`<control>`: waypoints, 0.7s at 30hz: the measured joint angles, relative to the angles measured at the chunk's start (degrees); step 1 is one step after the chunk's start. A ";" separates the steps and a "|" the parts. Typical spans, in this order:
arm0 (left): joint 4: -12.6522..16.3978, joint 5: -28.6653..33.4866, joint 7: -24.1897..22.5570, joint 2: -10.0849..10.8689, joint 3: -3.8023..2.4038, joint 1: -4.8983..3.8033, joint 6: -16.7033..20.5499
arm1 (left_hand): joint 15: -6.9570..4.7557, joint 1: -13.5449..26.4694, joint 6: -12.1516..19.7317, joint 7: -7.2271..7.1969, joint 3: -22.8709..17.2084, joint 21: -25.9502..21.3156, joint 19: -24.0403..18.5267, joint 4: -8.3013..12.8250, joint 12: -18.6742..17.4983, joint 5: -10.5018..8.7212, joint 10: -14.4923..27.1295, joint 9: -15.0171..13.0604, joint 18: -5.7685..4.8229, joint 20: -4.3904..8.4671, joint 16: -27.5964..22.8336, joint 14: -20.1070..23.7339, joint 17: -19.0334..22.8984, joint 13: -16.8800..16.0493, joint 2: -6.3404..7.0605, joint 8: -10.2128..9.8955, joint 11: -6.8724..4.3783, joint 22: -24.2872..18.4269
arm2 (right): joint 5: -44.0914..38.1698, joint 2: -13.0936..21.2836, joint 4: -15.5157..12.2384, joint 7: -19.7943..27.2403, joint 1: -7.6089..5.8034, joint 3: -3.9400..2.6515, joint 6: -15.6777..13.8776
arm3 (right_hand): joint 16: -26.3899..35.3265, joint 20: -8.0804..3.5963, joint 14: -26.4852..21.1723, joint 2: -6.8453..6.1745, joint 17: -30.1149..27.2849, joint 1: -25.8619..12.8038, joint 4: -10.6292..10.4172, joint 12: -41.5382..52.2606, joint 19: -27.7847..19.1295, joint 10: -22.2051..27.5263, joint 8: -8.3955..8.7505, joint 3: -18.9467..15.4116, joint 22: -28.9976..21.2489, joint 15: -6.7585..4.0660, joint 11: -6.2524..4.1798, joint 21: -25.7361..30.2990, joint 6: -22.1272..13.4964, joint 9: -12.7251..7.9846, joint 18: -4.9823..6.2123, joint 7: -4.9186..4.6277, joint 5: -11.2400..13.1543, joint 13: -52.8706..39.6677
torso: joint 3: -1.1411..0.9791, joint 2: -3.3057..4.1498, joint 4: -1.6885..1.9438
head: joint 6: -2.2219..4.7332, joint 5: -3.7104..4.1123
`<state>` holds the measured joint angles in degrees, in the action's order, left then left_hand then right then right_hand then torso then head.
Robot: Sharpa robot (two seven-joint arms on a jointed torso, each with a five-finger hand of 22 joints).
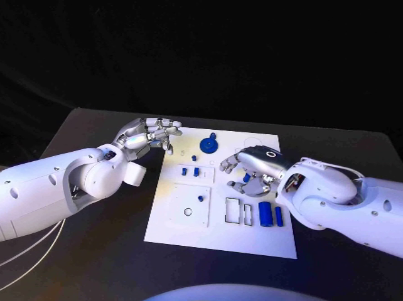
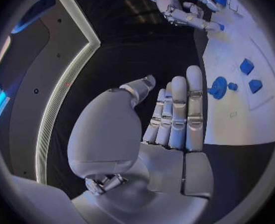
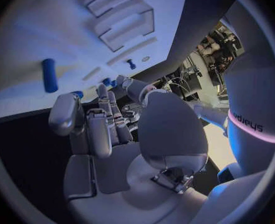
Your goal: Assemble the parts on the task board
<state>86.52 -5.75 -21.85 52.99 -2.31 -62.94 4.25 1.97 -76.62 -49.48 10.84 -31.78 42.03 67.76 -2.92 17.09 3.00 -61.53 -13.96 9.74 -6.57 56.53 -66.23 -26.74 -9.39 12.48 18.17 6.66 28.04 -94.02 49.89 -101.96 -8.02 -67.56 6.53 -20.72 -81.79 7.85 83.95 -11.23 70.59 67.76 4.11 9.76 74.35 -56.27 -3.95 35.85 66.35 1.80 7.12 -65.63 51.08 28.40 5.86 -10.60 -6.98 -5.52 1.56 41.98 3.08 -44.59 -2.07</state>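
The white task board [image 1: 218,237] lies mid-table. My left hand [image 1: 152,135] hovers at its far left corner, fingers straight and together [image 2: 177,112], thumb apart, holding nothing. A round blue part [image 1: 208,146] lies just right of it, also seen as the blue disc [image 2: 219,87]. My right hand [image 1: 252,167] is over the board's middle, fingers part open above a small blue part [image 1: 246,178]; the left wrist view shows that part [image 2: 219,27] beyond its fingertips. Two blue cylinders [image 1: 271,215] lie near the board's right edge, beside my right forearm.
Small blue pieces [image 1: 191,170] sit between the two hands. Rectangular slots [image 1: 238,211] lie left of the cylinders, and a square recess [image 1: 189,211] with a hole is at the board's near left. Black table [image 1: 102,251] surrounds the board.
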 measured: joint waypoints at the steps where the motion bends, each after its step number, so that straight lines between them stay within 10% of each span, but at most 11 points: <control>1: 0.00 0.00 0.01 0.01 0.00 0.00 0.00 | 0.00 0.00 0.00 0.00 0.00 0.00 0.00 0.00 0.00 0.00 0.00 0.00 0.00 0.00 0.00 0.00 0.00 0.00 0.00 0.00 0.00 0.00 | 0.83 0.71 0.01 -0.04 -0.60 -0.07 0.22 | 0.59 0.01 0.07 -0.12 -1.17 0.13 -0.07 -0.02 -0.68 0.93 0.00 -0.49 -1.04 0.25 0.07 1.19 -0.32 -0.09 0.40 -0.03 0.00 0.19 | 0.00 -0.01 -0.01 | 0.08 0.14; 7: -0.02 -0.01 0.03 0.01 0.00 0.00 -0.05 | 0.00 0.00 0.00 0.00 0.00 0.00 0.00 0.00 0.00 0.00 0.00 0.00 0.00 0.00 0.00 0.00 0.00 0.00 0.00 0.00 0.00 0.00 | 4.42 3.83 0.14 -0.12 -2.93 -0.15 2.52 | 2.28 0.05 0.08 -0.71 -4.64 0.72 -0.63 0.46 -1.77 3.74 0.00 -4.21 -4.24 0.25 0.09 4.94 -2.05 -0.69 0.39 0.85 0.00 0.77 | -0.03 0.00 -0.03 | 0.55 0.87; 14: -0.05 -0.01 0.04 -0.05 0.00 0.00 -0.13 | 0.00 0.00 0.00 0.00 0.00 0.00 0.00 0.00 0.00 0.00 0.00 -0.01 0.00 0.00 0.00 0.00 -0.09 0.00 0.00 0.00 0.00 -0.01 | 5.32 4.79 1.73 -1.01 -3.67 -0.21 8.05 | 4.24 0.56 -0.34 0.90 -8.87 3.73 -3.39 3.88 -3.69 9.08 0.00 -16.91 -9.27 0.66 0.75 11.29 -5.84 -1.82 1.68 2.29 0.22 1.14 | -0.10 0.07 -0.03 | 0.81 1.28; 21: -0.10 -0.02 0.05 -0.08 0.01 0.00 -0.22 | 0.00 0.00 0.00 0.00 0.00 0.00 0.00 0.00 0.00 0.00 0.00 -0.01 0.01 0.00 0.00 0.00 -0.09 0.00 0.00 0.00 0.00 0.04 | 5.57 4.30 2.95 -1.81 -3.65 -0.02 11.89 | 5.05 0.56 -0.33 2.01 -10.38 4.95 -4.19 5.80 -3.68 9.50 0.00 -19.88 -10.36 0.66 0.67 12.75 -6.52 -2.14 1.68 1.96 0.45 1.08 | -0.10 0.12 0.03 | 0.87 1.42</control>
<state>86.43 -5.77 -21.81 52.91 -2.30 -62.94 4.03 1.97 -76.62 -49.48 10.84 -31.78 42.03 67.76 -2.92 17.09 3.00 -61.53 -13.96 9.75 -6.57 56.53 -66.23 -26.83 -9.39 12.48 18.17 6.66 28.07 -88.46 54.19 -99.01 -9.83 -71.21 6.51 -8.83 -76.74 8.41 83.61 -9.22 60.21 72.71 -0.09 15.56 70.67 -46.77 -3.95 15.97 55.99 2.46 7.79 -52.89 44.56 26.26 7.54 -8.64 -6.53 -4.44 1.46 42.11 3.10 -43.71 -0.65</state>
